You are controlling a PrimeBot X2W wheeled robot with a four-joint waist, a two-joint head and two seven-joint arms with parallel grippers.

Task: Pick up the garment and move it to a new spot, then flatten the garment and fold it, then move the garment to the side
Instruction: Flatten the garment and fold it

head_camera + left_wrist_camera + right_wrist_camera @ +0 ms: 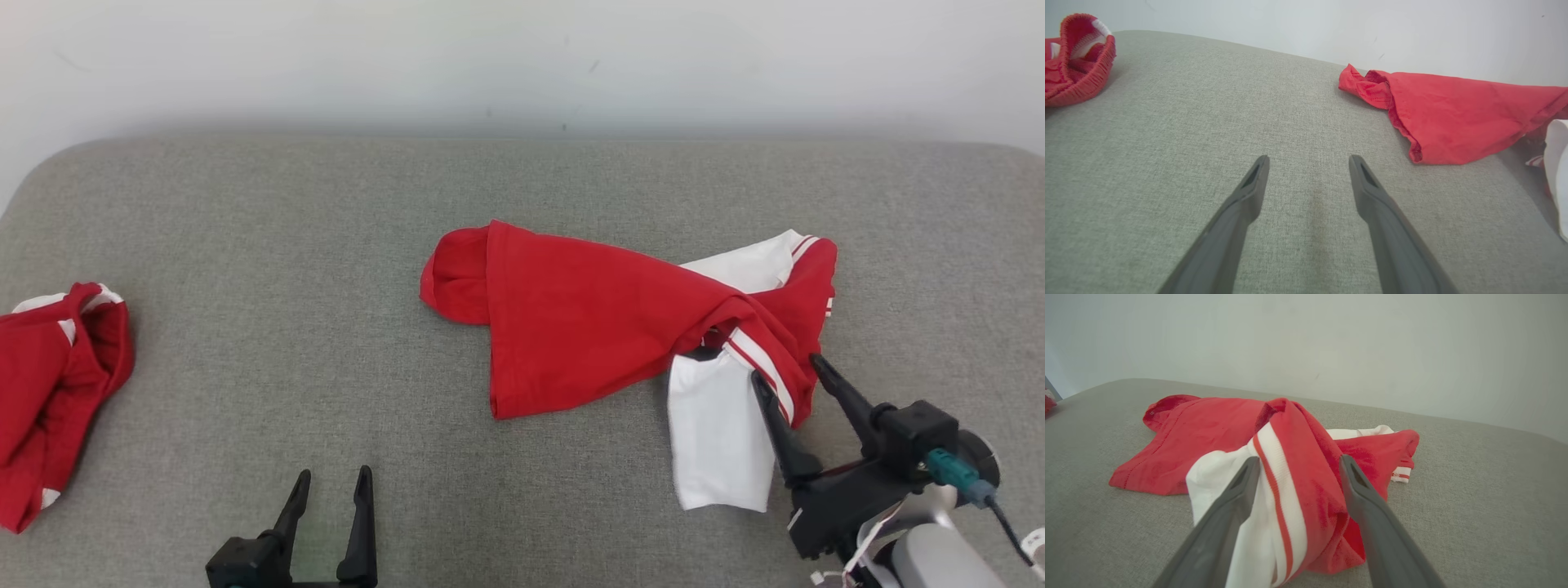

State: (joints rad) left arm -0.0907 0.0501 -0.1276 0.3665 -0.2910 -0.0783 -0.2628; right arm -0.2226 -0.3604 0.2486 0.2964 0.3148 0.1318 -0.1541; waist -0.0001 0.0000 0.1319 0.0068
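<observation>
Right gripper point(785, 367), reaching in from the lower right with its fingers slanted up and left, stands open astride the striped fold of the red and white garment point(588, 318), which lies crumpled at the middle of the grey cushion point(245, 245).

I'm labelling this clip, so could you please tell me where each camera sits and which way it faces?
Head view: on the head, facing forward and down at the garment on the grey surface; left gripper and right gripper show.
Left wrist view: on that wrist, facing along its open gripper over bare surface.
Right wrist view: on that wrist, facing along its open gripper straddling the garment.
Shared: all three show the garment.
</observation>
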